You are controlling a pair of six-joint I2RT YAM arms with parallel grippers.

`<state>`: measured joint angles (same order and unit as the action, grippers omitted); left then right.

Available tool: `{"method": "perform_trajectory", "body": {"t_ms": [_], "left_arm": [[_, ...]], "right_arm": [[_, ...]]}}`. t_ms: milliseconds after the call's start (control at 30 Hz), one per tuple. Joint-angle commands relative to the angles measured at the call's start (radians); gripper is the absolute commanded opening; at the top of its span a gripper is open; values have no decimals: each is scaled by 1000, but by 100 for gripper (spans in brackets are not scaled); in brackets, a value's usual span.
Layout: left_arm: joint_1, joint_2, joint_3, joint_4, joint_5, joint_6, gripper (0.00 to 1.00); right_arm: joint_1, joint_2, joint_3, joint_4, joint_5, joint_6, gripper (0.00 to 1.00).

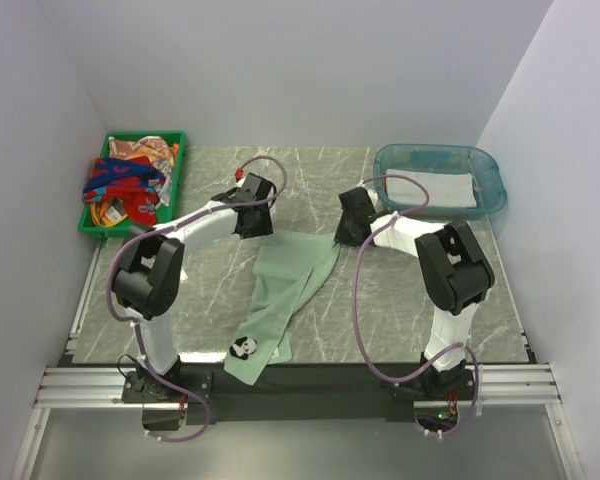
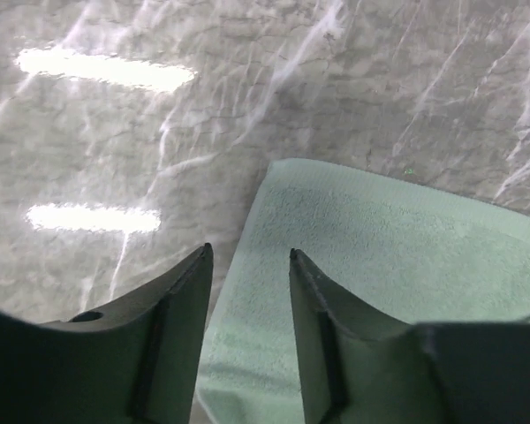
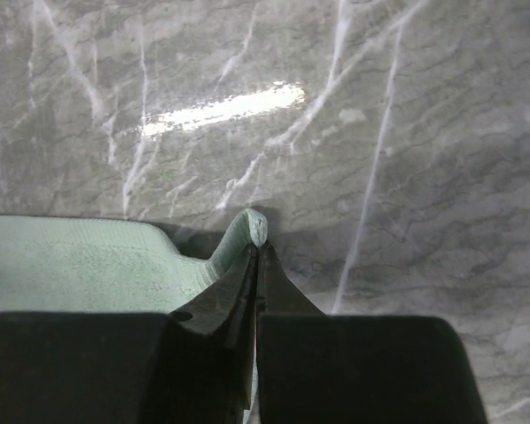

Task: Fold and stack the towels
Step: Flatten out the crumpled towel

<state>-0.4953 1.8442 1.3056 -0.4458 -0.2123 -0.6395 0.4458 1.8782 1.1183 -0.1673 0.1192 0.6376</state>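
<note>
A sage green towel with a panda print lies stretched lengthwise on the marble table, its near end hanging over the front edge. My right gripper is shut on its far right corner, and the pinched corner pokes up past the tips of the gripper. My left gripper hovers open at the far left corner. In the left wrist view the towel's edge lies below the gap of the gripper, touching neither finger. More towels sit in the tray: a red one with blue lettering and orange and tan ones.
A green plastic tray stands at the back left corner. At the back right is a clear blue tub with a whitish folded towel in it. Walls close in the left, right and back sides.
</note>
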Motion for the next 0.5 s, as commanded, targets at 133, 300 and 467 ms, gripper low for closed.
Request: {"method": "perform_trajectory", "body": {"t_ms": [133, 300, 467], "left_arm": [[-29, 130, 106, -11, -61, 27, 46], [-31, 187, 136, -44, -99, 26, 48], [-54, 246, 142, -60, -116, 26, 46]], "right_arm": [[7, -13, -58, 34, -52, -7, 0], [8, -22, -81, 45, -58, -15, 0], [7, -27, -95, 58, -64, -12, 0]]}}
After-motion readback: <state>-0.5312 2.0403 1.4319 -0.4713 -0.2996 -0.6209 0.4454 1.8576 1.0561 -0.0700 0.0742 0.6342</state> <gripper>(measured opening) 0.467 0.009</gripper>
